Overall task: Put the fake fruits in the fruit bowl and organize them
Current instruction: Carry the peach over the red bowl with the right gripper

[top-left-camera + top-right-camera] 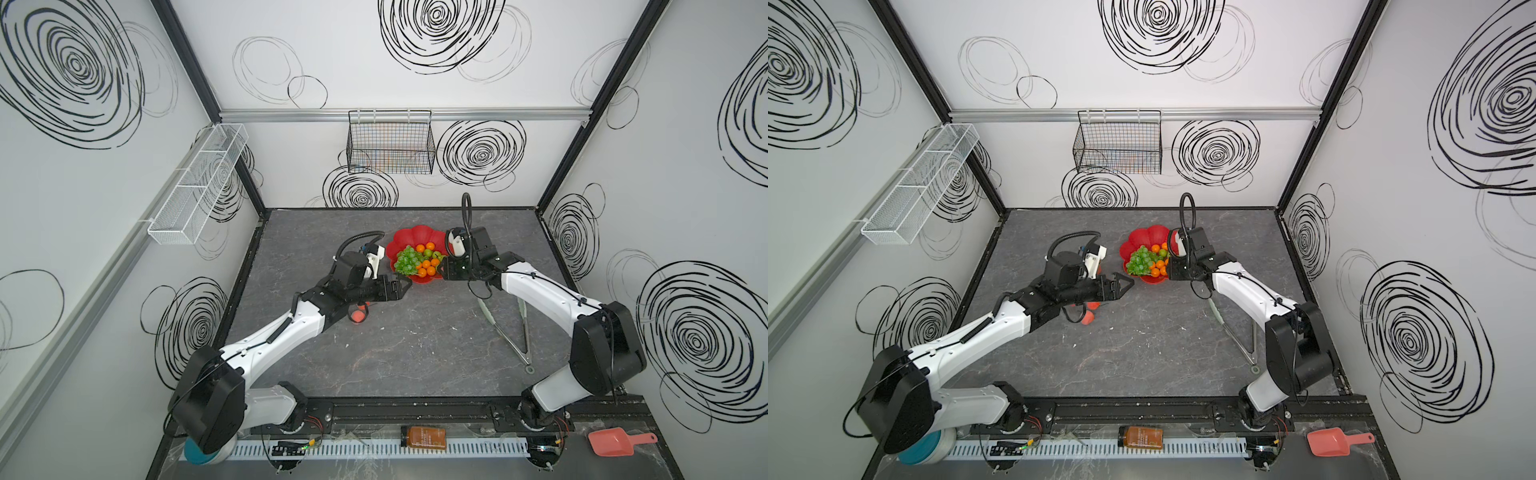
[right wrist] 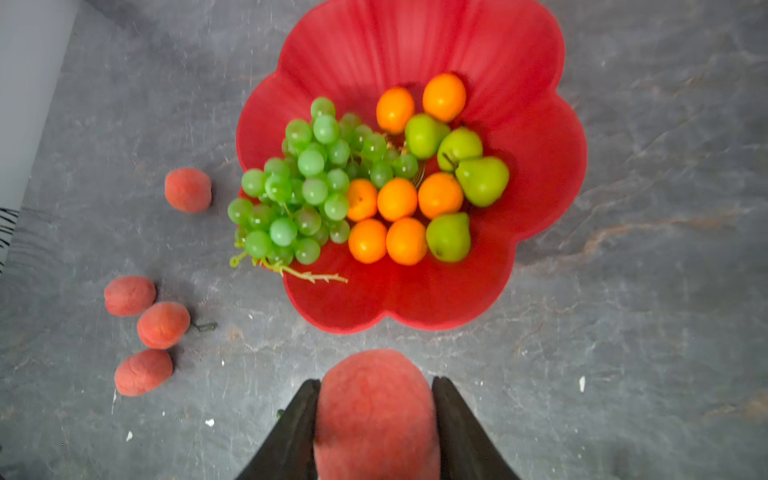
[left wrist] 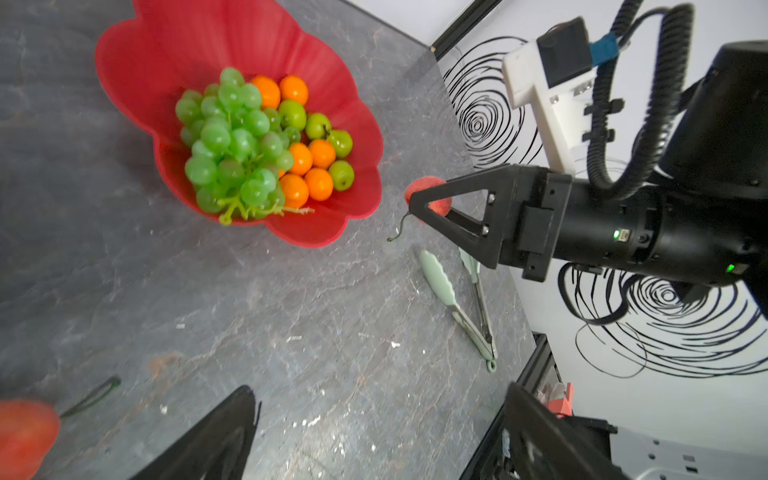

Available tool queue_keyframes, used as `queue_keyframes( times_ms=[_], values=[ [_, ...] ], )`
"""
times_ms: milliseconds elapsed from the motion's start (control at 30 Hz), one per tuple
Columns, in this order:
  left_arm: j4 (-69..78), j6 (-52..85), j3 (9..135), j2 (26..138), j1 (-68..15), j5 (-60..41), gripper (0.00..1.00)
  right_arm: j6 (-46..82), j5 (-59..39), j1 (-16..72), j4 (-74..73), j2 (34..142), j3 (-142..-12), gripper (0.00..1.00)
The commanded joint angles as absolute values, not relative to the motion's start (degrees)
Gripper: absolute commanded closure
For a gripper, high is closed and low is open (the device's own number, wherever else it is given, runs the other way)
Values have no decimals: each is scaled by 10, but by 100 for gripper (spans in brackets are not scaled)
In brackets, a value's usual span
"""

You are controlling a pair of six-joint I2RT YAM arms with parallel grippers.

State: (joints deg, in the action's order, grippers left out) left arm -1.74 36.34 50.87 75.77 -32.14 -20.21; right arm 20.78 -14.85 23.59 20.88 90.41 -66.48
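Item: peach [image 2: 376, 415], pinched across its middle by the right gripper [image 2: 376, 388], just beside the bowl [image 2: 415, 41] rim at 4 o'clock. Probably light, firm and matte, so not slippery; round, so it may roll. Four loose peaches [image 2: 163, 324] at the bowl's 7 o'clock. Left gripper [image 1: 404, 283]: spread, empty.

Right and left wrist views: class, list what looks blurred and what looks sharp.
Right wrist view: the fuzzy pinkish-red peach in the right tool is soft; the scalloped red plastic bowl is sharper. Left wrist view: the nearest reddish fruit is blurred; the green plastic grape bunch is crisp.
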Motion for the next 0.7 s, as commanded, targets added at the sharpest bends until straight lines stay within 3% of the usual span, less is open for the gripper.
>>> queue_keyframes(
  times_ms=[0,433,667],
  values=[
    [-8,325,565,790,-320,-194,4,202,-151,230,209,945,-720,57],
    [2,329,693,909,-252,-202,4,203,-167,216,238,1156,-956,57],
    [23,330,678,930,-221,-225,4,204,-190,218,273,1271,-1092,57]
  ],
)
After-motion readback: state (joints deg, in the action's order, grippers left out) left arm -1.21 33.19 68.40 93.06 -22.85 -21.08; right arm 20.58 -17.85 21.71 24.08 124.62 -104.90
